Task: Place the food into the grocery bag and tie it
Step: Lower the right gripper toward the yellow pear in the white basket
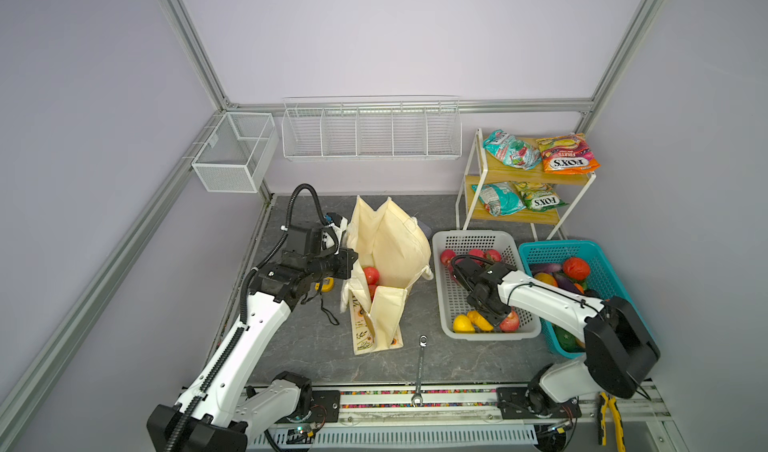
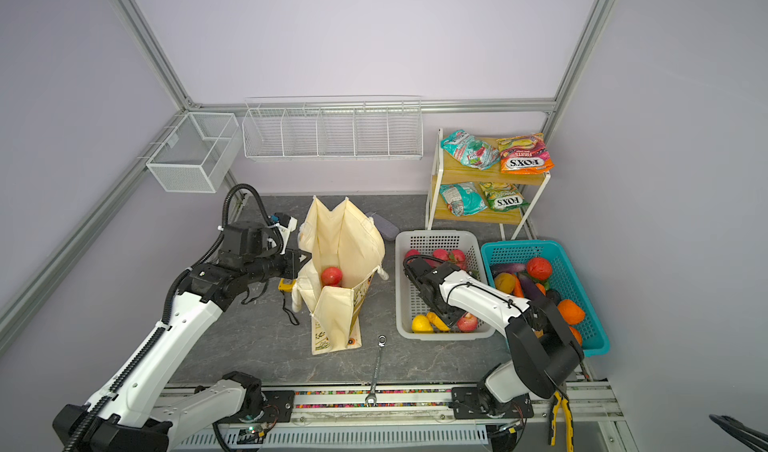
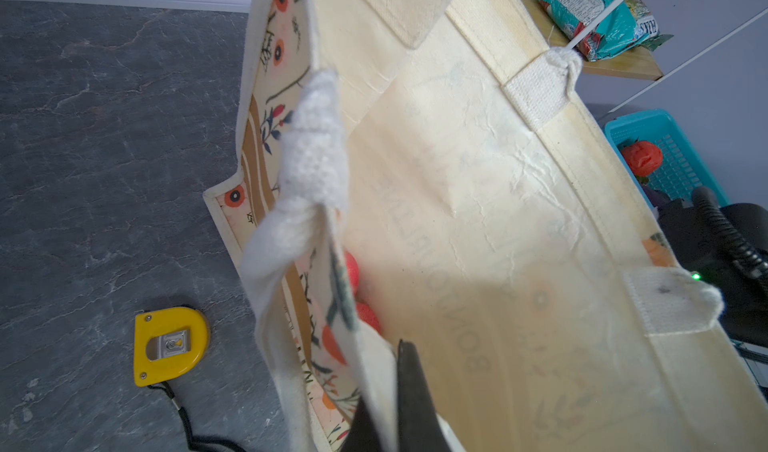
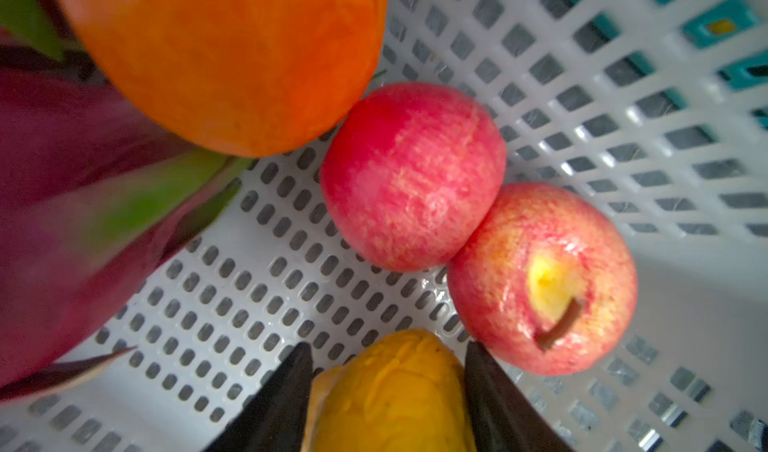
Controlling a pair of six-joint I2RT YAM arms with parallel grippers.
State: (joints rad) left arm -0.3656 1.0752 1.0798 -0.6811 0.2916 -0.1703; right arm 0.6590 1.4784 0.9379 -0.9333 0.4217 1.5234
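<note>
The grocery bag [image 1: 390, 254] is stood open on the tabletop [image 1: 316, 346] at the centre of both top views, and a red apple [image 1: 371, 274] is seen inside it. Its left rim is pinched by the left gripper [image 3: 386, 408], whose fingers [image 3: 409, 387] are clamped together on the canvas. Right of the bag, the right gripper [image 4: 387, 348] is found inside the grey basket [image 1: 473, 235]. Its fingers [image 4: 282, 396] are pressed against both sides of a yellow fruit [image 4: 395, 392], beside two red apples [image 4: 411, 176].
</note>
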